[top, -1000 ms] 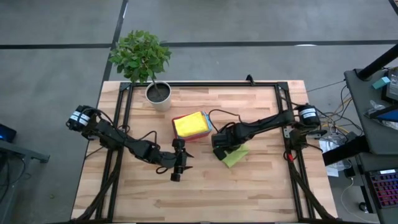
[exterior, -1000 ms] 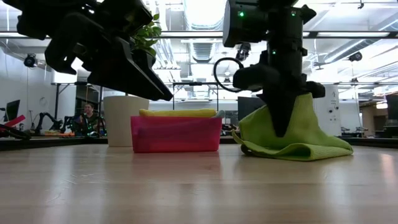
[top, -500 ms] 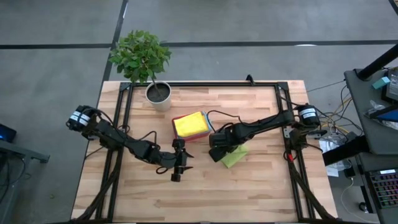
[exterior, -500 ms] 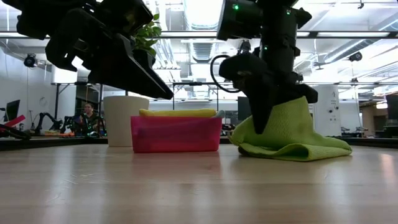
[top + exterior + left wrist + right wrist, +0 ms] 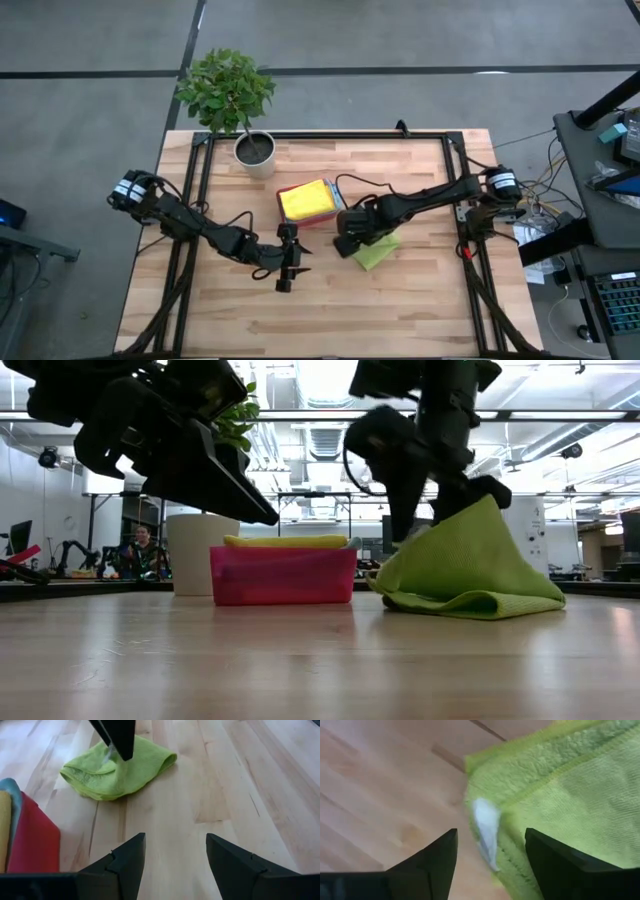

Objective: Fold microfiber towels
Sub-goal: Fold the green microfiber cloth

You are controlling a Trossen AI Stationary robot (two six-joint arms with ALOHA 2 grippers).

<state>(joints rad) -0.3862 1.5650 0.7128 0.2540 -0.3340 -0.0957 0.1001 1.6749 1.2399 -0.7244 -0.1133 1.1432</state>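
A lime green towel (image 5: pixel 378 250) lies bunched on the wooden table, right of centre, with one part standing up in a peak (image 5: pixel 487 505). My right gripper (image 5: pixel 345 245) hangs open just over it, fingers pointing steeply down. Between them, in the right wrist view, are the towel's edge (image 5: pixel 560 795) and a white label (image 5: pixel 485 827). A pink tray (image 5: pixel 283 575) holds a yellow towel (image 5: pixel 305 200) and a teal one (image 5: pixel 10 787). My left gripper (image 5: pixel 175 840) hovers open near the table's middle, touching nothing. My right gripper stands open over the lime towel's raised part (image 5: pixel 487 505), coming from above. One finger (image 5: pixel 470 488) is right beside the peak. I cannot tell whether it still touches the cloth.
A potted plant (image 5: pixel 256 150) stands at the far edge, left of the tray. A black frame (image 5: pixel 320 137) runs along the table's far and side edges. Bare wood lies toward the near edge, in front of both grippers.
My right gripper has opened and let go of the lime towel. It has risen a little and tipped, drifting slightly toward the tray. The towel stays bunched on the table with its peak still up.
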